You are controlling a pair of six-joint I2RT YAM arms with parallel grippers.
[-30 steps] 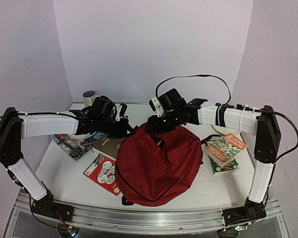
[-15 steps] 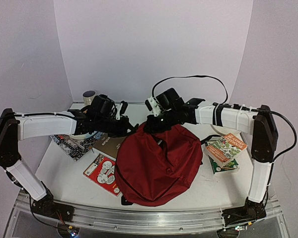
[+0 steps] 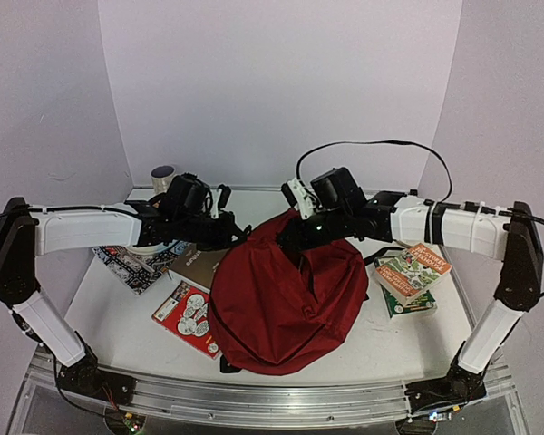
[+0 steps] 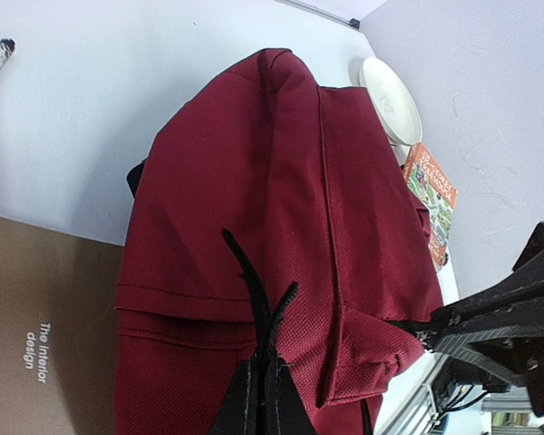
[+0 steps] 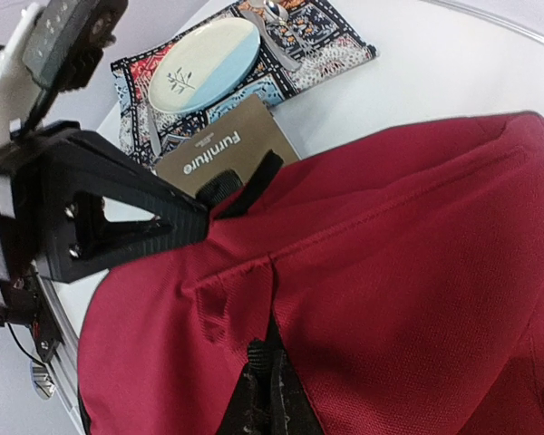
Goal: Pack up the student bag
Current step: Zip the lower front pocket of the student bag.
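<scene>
The student bag (image 3: 286, 299) is a dark red fabric backpack slumped at the middle of the table. My left gripper (image 3: 239, 237) is at its upper left edge, shut on a black strap (image 4: 247, 281) of the bag; the left wrist view has the left gripper (image 4: 264, 364) pinching that strap. My right gripper (image 3: 292, 246) is at the bag's top, shut on a small black tab (image 5: 259, 344) at a seam; in the right wrist view the right gripper (image 5: 270, 364) presses into the red fabric. The bag's inside is hidden.
A brown "Furniture" book (image 3: 199, 265), a red and white book (image 3: 189, 317) and a patterned cloth (image 3: 131, 263) with a plate (image 5: 204, 63) lie left of the bag. Green and orange books (image 3: 410, 274) lie right. A cup (image 3: 163, 175) stands back left.
My right gripper has closed on the bag's black tab and shifted right and nearer, its arm stretching out. The bag's top has been tugged a little. The left arm has held still.
</scene>
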